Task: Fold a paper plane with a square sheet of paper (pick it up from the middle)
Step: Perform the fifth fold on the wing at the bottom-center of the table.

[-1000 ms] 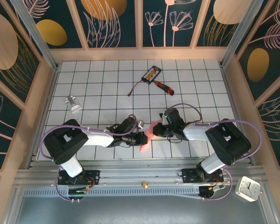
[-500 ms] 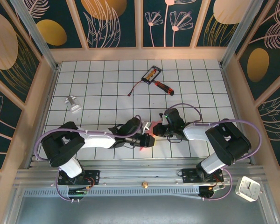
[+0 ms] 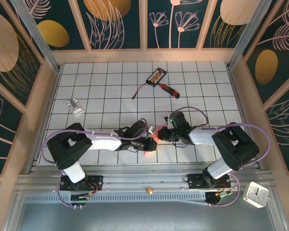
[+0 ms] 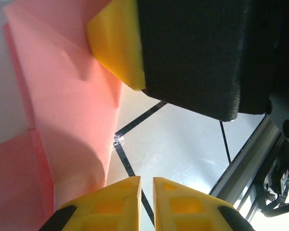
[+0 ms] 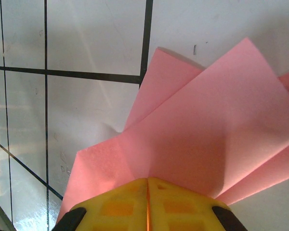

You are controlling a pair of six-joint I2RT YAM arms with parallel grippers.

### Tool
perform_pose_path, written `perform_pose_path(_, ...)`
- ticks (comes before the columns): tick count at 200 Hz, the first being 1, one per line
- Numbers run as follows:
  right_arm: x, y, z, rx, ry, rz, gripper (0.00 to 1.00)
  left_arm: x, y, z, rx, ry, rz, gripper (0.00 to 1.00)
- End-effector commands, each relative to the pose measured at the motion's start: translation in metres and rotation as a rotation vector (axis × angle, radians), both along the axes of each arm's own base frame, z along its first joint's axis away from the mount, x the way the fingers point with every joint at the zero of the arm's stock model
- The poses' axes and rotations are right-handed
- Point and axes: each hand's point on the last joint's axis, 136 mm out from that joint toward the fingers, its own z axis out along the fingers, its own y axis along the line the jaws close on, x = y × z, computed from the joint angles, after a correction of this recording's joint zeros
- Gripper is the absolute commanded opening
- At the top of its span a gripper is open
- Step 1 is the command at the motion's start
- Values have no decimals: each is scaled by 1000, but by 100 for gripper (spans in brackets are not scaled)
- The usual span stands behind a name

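The square sheet of paper (image 5: 207, 134) is pink and folded into overlapping flaps, held low over the tiled floor (image 3: 111, 96). My right gripper (image 5: 148, 182) is shut on it, and a folded edge runs out from between the yellow fingertips. From above, the paper (image 3: 157, 130) peeks out between the two grippers. My left gripper (image 4: 144, 185) stands just beside the paper (image 4: 67, 96), its jaws a narrow slit apart with only floor showing between them. One yellow fingertip of the right gripper (image 4: 118, 43) presses on the paper close ahead. Seen from above, the left gripper (image 3: 152, 143) and the right gripper (image 3: 160, 134) nearly meet.
A red-handled screwdriver (image 3: 167, 88), a small black-and-orange card (image 3: 157, 75) and a thin cable (image 3: 140, 90) lie at the back. A small white object (image 3: 76, 107) sits at the left. The metal rail (image 4: 245, 163) runs along the near edge.
The left gripper slid right, up against the paper and the right gripper, and its jaws parted a little. Less of the paper shows from above. The right gripper stayed put.
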Motion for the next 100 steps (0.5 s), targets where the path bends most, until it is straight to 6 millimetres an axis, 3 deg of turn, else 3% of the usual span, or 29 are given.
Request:
perform_pose_path(1,-26,-34,-45,-178,115,-24,10,-1,14,-15,56,14,9,15)
perform_pose_path(55,-26,-34,-45,-182,116,-22,10,-2,13,-15,34,28,6,15)
perform_pose_path(60,-25,-34,-45,-182,115,-23,10,-4,15,-25,53,46,6,15)
perform_pose_path(100,-25,-34,-46,-184,118,-23,10,-8,18,-32,57,69,8,15)
